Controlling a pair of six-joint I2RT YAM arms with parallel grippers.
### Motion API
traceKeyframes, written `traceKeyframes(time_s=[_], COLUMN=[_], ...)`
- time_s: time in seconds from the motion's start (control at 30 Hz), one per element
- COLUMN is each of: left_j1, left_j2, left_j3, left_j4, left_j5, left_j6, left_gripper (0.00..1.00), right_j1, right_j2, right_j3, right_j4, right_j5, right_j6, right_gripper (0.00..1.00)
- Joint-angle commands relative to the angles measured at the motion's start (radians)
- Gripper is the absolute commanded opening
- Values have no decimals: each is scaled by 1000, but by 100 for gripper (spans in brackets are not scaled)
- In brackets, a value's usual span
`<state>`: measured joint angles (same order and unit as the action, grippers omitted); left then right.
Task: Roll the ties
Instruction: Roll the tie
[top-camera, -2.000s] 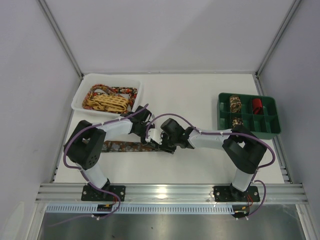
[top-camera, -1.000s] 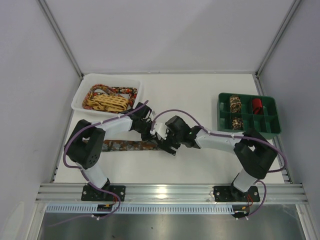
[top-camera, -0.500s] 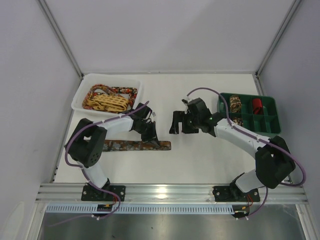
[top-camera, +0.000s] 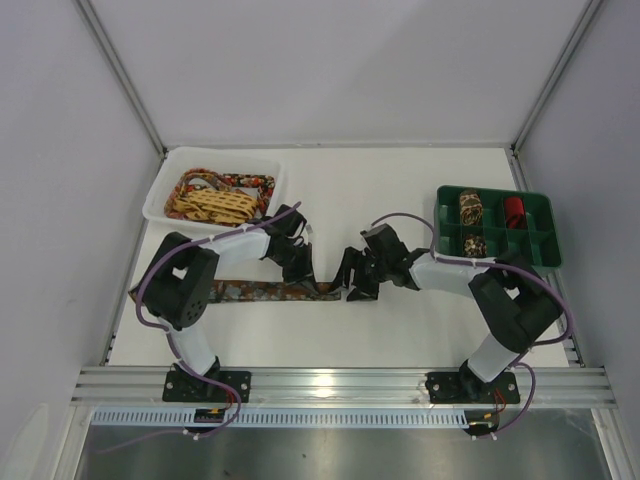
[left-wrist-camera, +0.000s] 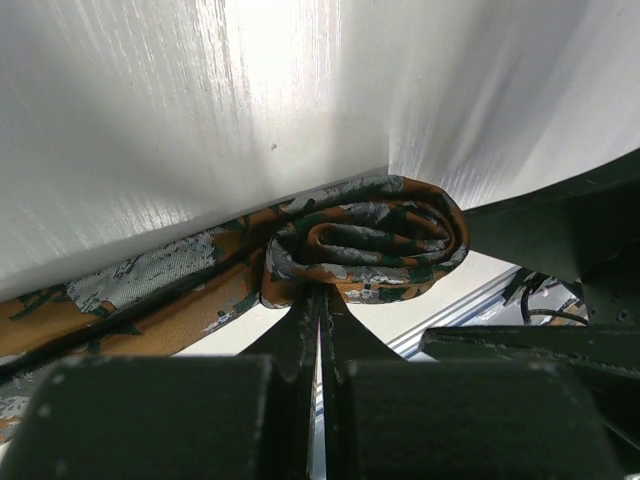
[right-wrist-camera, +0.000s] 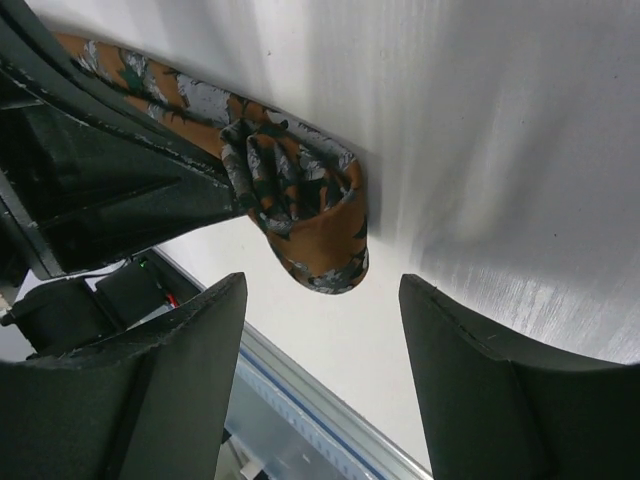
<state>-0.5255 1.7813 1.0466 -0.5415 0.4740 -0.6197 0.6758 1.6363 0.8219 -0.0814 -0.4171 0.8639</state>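
Observation:
A dark brown and orange mottled tie (top-camera: 230, 291) lies flat on the white table, its right end folded into a small roll (left-wrist-camera: 365, 238). My left gripper (top-camera: 304, 274) is shut, and its fingertips (left-wrist-camera: 320, 295) press against the near edge of that roll. My right gripper (top-camera: 351, 283) is open just to the right of the roll. In the right wrist view the rolled end (right-wrist-camera: 305, 205) sits just ahead of the right gripper (right-wrist-camera: 322, 287), touching neither finger.
A white tray (top-camera: 225, 152) at the back left holds a yellow lattice tie (top-camera: 212, 205) and a red-floral tie (top-camera: 250, 183). A green divided box (top-camera: 546, 240) at the right holds three rolled ties (top-camera: 470, 208). The metal rail (top-camera: 340, 383) runs along the near edge.
The right arm swung away up and to the right, then came back down to the tie's rolled end, its jaws narrowing somewhat. The left gripper stayed shut at the roll.

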Motion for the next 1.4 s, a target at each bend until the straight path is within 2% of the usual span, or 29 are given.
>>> traceKeyframes(time_s=[0.0,0.37,0.6,0.97,1.07,1.13,1.37], left_j1=[5,5,7,5,5,4,-5], left_j2=[4,12,13,21,26,29,33], left_j3=[39,44,46,67,66,67,70], left_j4=[-20,-25,-23,-32,-31,-26,-17], left_j5=[-23,-18,-12,-8,-3,5,8], left_j6=[35,38,41,41,44,40,23], left_gripper=[0,0,0,1,1,1,1], right_j1=[-2,-22,-13,-1,5,8,15], right_j2=[23,146,184,174,157,143,140], right_j3=[-30,2,66,106,118,140,201], right_j4=[135,192,111,-38,-79,-142,-241], right_j5=[-5,-38,-40,-45,-34,-17,-5], right_j6=[23,-66,-89,-89,-86,-85,-111], right_gripper=[68,67,60,57,52,43,32])
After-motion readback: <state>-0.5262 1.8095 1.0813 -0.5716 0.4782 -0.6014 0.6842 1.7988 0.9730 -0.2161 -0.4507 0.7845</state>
